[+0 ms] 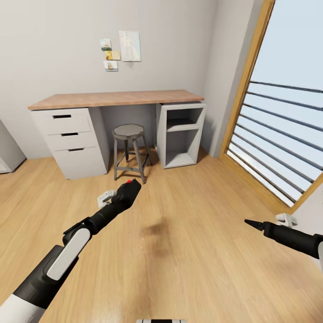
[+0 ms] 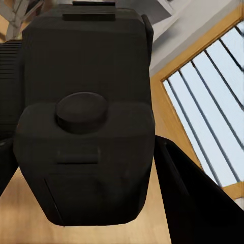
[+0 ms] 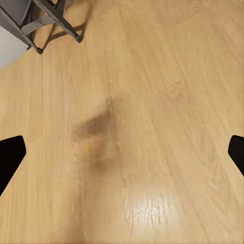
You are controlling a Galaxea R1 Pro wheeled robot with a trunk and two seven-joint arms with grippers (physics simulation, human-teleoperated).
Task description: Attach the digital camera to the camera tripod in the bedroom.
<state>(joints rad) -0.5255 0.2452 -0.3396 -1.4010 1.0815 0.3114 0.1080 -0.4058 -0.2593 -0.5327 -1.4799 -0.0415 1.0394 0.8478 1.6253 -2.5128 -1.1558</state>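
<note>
- Between the left jaws (image 1: 127, 190), closed on it, sits the digital camera (image 2: 86, 117): a black body with a round knob facing the wrist lens, and a red dot showing at its top in the head view.
- At the right, the right jaws (image 3: 122, 152) stand wide apart with nothing between them, their two dark tips over bare wood floor (image 3: 152, 76) and a soft shadow patch.
- Just beyond the camera in the head view, a small pale part of my left wrist shows.
- Further out stands a grey stool (image 1: 129, 150) under the wood-topped bench (image 1: 112, 98), with drawers (image 1: 69, 134) on one side and an open cubby (image 1: 180, 134) on the other, small pictures (image 1: 121, 49) on the wall above, and a barred window (image 1: 282, 134) to the right.
- By my reading the step in hand is carrying the camera to the camera tripod, which must first be found by turning the base.
- Doing it well likely means keeping the left grip firm and the camera level and clear of the stool, and holding the empty right arm ready to steady the stand once it is reached.
</note>
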